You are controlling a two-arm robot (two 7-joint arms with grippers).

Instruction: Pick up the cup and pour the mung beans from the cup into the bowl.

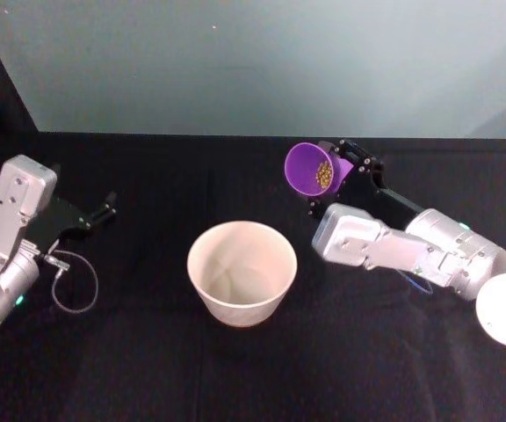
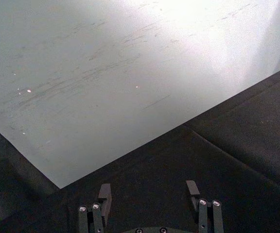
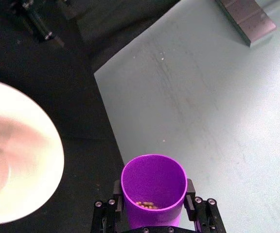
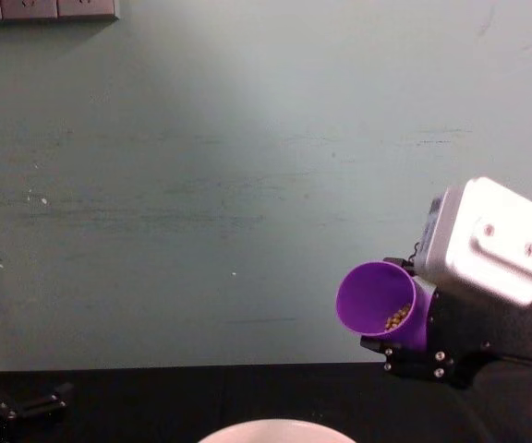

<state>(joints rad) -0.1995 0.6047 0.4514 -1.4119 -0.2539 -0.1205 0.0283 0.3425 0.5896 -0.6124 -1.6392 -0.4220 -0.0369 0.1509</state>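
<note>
Currently your right gripper (image 1: 336, 173) clamps the tipped cup (image 1: 310, 171), mouth aimed left, with the bowl (image 1: 193, 264) lower, leftward and closer in; your left gripper (image 1: 104, 209) rests far left, fingers (image 2: 104, 193) apart.

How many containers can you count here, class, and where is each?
2. The cup is tilted in the shut right gripper, raised right of the bowl. The bowl stands mid-table. The left gripper rests open at left. None seem hidden.

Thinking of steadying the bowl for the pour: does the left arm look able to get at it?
Probably yes: only black cloth lies between the open left pincer and the bowl, and the right pincer holds the cup on the far side.
</note>
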